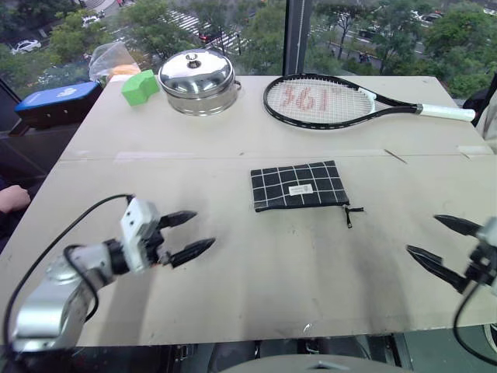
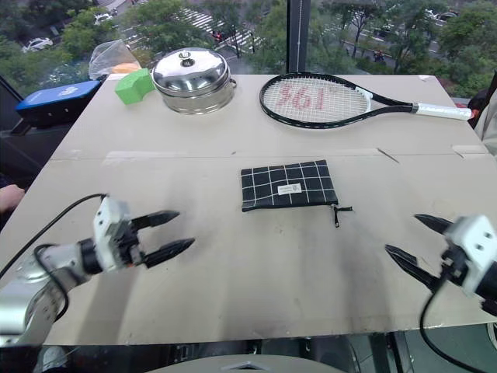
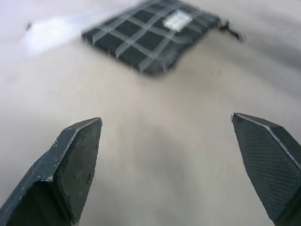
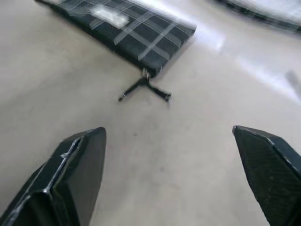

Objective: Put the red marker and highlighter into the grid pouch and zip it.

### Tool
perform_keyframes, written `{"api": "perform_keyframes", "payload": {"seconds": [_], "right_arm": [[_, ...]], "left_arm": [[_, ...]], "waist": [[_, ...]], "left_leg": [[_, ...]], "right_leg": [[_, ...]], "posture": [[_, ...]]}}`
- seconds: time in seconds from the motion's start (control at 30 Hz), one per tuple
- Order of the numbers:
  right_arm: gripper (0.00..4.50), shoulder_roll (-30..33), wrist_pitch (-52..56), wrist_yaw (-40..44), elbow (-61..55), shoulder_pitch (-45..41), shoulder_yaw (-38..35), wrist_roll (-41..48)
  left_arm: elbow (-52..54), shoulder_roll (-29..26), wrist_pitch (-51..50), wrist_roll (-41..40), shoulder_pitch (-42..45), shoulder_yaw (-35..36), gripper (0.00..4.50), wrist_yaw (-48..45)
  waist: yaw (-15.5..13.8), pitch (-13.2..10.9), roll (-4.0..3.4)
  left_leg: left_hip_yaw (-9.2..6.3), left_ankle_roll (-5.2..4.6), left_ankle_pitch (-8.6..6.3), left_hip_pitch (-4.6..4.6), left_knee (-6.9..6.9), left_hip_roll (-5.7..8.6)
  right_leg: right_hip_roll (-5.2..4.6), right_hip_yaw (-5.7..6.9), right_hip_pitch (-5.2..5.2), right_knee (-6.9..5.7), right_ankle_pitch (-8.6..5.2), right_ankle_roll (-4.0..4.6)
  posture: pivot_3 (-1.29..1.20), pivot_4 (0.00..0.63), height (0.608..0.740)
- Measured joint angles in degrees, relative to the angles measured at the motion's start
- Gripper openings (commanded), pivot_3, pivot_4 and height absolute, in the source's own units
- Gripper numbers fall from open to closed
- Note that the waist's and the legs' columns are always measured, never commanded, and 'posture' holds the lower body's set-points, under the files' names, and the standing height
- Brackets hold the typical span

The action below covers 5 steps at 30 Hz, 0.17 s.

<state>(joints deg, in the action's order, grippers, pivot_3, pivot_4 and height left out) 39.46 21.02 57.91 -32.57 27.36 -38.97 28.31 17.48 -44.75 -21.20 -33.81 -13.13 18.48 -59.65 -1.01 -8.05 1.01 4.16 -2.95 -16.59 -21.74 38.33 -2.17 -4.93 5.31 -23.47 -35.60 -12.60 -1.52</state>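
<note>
Looking down from the head camera, a pale table point(image 1: 256, 280) holds a grid pouch point(image 1: 299, 185) lying flat near its middle, zipper edge toward the near side, with the zipper pull point(image 1: 349, 214) trailing off its near right corner. The left gripper point(image 1: 189, 235) hovers over the near left part of the table, its two black fingers spread wide and holding nothing. The right gripper point(image 1: 439, 242) hovers at the near right edge, fingers also spread wide and empty. Both are well apart from the pouch. On the far side sit a steel pot with a lid point(image 1: 197, 81), a green block point(image 1: 140, 86) just left of it, and a tennis racket point(image 1: 342, 102) to the right. A blue box point(image 1: 58, 102) lies off the table's far left corner.

From the left wrist camera, the two fingertips point(image 3: 75, 165) stand far apart over bare table, touching nothing, with the pouch and its white label point(image 3: 178, 20) beyond them.

From the right wrist camera, the fingertips point(image 4: 77, 169) are likewise wide apart and empty, with the pouch's corner and zipper pull beyond them on the table.
</note>
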Motion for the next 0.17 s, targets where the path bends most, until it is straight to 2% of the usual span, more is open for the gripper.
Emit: {"api": "perform_keyframes", "payload": {"seconds": [0.17], "right_arm": [[4.45, -1.1, -4.0, 2.6, -0.3, 4.8, -3.3, 1.5]], "left_arm": [[3.6, -0.2, -2.0, -2.5, -4.1, 2.1, 4.5, -0.6]], "waist": [[-0.2, 0.0, -0.02]], "left_leg": [[-0.08, 0.2, -0.11, -0.03, 0.01, -0.02]], "right_leg": [[-0.06, 0.08, -0.03, -0.01, 0.0, 0.02]], "posture": [[0.0, 0.15, 0.74]]}}
